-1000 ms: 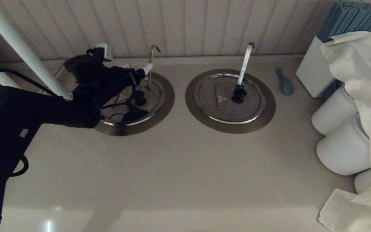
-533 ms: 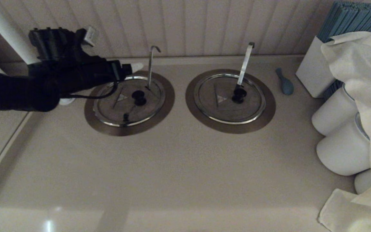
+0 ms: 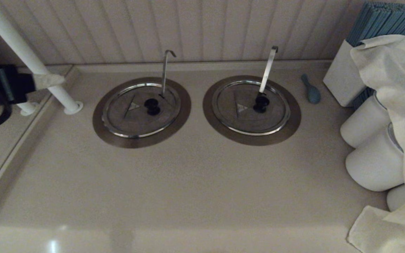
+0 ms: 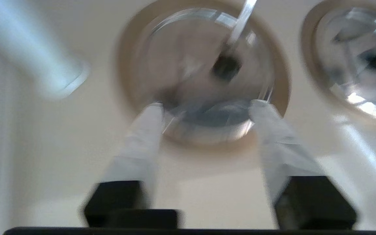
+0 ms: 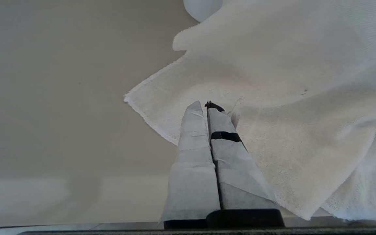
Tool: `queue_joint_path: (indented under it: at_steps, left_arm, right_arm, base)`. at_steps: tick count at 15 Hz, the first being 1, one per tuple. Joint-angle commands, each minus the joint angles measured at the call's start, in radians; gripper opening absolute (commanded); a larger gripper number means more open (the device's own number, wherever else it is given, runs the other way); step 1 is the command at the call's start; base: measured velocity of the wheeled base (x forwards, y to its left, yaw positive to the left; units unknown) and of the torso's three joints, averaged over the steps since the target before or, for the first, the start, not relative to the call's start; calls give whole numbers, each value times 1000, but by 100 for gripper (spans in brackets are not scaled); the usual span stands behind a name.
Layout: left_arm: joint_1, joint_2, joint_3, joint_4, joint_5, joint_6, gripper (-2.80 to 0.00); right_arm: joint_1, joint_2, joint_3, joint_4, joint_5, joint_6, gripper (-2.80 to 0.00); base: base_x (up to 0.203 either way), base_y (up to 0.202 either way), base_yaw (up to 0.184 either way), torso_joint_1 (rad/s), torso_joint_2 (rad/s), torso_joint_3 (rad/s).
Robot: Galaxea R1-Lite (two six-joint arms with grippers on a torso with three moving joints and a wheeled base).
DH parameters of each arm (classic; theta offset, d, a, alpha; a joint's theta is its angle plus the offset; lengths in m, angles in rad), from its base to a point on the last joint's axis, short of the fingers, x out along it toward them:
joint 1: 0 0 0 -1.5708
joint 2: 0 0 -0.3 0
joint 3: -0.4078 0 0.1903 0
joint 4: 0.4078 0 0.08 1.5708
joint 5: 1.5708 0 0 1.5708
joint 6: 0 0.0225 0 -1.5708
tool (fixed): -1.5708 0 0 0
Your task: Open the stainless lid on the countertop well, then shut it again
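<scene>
— So where is the left tool?
— Far out at the left edge of the head view, beside the white pole, well apart from the stainless lid. Its arm reaches in roughly level, taped tip pointing toward the wells.
— And its fingers?
— Spread wide with nothing between them; the wrist camera looks past them down at the lid.
— How does the lid sit?
— Flat in the countertop well, inside the brushed collar, black knob at the centre, thin hooked rod rising behind it. The twin lid lies just to its right on the table.
— The right tool?
— Pressed together, empty, above the white cloth at the table's right side.
</scene>
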Motion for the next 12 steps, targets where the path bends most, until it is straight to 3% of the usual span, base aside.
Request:
queue_joint_path:
  at_steps: [1, 4, 6, 11, 12]
  left_arm:
    - [55, -318, 160, 33, 0, 20, -280]
    - [74, -637, 363, 149, -24, 72, -280]
    - [22, -790, 443, 288, -112, 108, -280]
    - [-17, -994, 512, 501, -160, 121, -280]
    - [-34, -1010, 525, 501, -161, 124, -280]
  right_arm:
    - [0, 0, 0, 0, 1, 0, -280]
    - [0, 0, 0, 0, 1, 0, -280]
    - [0, 0, -1, 0, 1, 0, -280]
    - [0, 0, -1, 0, 1, 0, -280]
    - [0, 0, 0, 0, 1, 0, -280]
  base:
    - [0, 0, 0, 0, 0, 0]
    - [0, 0, 0, 0, 0, 0]
    - [0, 0, 0, 0, 0, 0]
    - [0, 0, 0, 0, 0, 0]
    - [0, 0, 0, 0, 0, 0]
